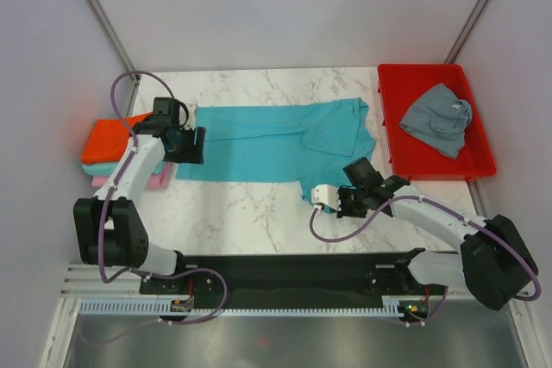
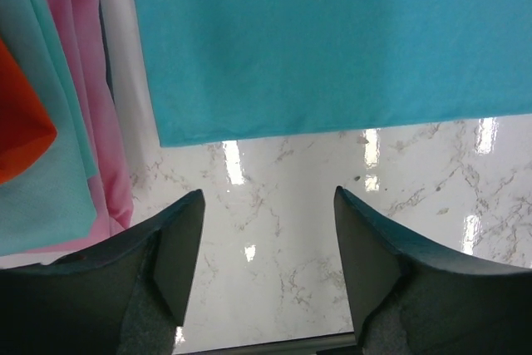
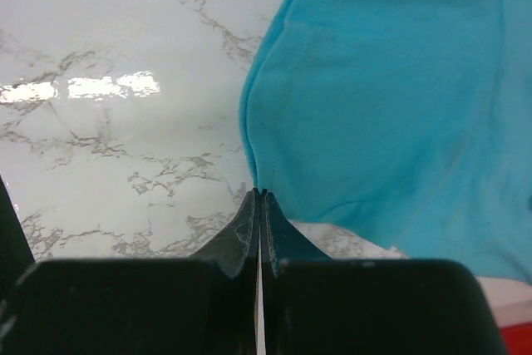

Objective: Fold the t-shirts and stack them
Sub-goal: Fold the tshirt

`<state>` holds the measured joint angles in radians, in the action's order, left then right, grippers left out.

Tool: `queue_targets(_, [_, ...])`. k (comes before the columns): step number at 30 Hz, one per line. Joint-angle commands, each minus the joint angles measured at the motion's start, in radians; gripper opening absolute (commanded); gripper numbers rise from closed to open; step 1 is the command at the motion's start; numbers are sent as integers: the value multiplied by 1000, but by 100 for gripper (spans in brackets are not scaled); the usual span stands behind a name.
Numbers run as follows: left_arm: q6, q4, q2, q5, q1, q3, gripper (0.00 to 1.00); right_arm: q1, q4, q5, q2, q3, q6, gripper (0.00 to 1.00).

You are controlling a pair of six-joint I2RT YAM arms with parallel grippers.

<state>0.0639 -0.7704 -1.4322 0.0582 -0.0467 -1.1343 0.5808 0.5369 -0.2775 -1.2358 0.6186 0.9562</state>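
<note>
The flat turquoise cloth t-shirt (image 1: 259, 144) lies spread in the middle of the white marble surface (image 1: 250, 217), and I take it as the reference for all places.

To the left of it, close to its left edge, stands a pile of folded shirts. The orange-red cloth t-shirt (image 1: 110, 138) is on top, the teal cloth t-shirt (image 1: 105, 167) is under it, and the pink cloth t-shirt (image 1: 102, 182) is at the bottom.

The left end effector (image 2: 268, 195) hangs at the left end of the turquoise shirt, between it and the pile. Its two dark fingers (image 2: 179, 247) are spread wide and nothing is between them. In the left wrist view, bare marble shows under the gap and the hem of the shirt is just beyond the tips.

The right end effector (image 3: 259, 193) is at the near right corner of the turquoise shirt. Its fingers are pressed together, with the tips right at the curved edge of the cloth. I cannot tell if any cloth is caught between them.

To the right of the turquoise shirt, just beside its sleeve, sits the rigid red plastic tray (image 1: 390, 140). The slate grey cloth t-shirt (image 1: 438, 118) lies crumpled inside this tray.
</note>
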Motion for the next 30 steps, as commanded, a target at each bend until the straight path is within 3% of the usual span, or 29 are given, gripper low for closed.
queue_targets(1, [-56,-27,-89,6,36,-1,67,1,-15,18,41,72,-53,0])
queue_targets(12, [-108,-36,-270,-78,113,-102,63,1,-54,35,53,79,-111,0])
queue_targets(30, [-108,-36,-432,-78,107,-160,63,-13,-90,46,64,61,-132,0])
